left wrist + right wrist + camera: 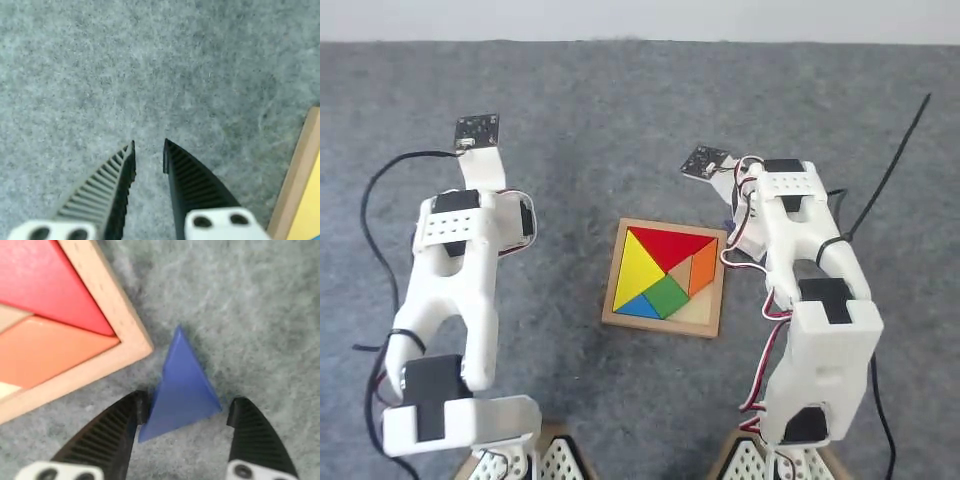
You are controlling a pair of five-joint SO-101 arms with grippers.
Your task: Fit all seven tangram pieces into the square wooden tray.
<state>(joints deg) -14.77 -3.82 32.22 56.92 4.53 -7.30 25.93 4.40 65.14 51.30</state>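
Observation:
The square wooden tray lies mid-table with red, yellow, green, orange, small blue and tan pieces inside. Its near right corner holds a pale wood-coloured triangle. A blue-violet triangle lies flat on the carpet just outside a tray corner. My right gripper is open, straddling that triangle, and one fingertip is at the triangle's edge. My left gripper hangs over bare carpet left of the tray rim, its fingers a narrow gap apart and holding nothing.
Grey carpet covers the whole table. The right arm stands over the tray's far right corner. The left arm stands well to the tray's left. Cables trail beside both arms.

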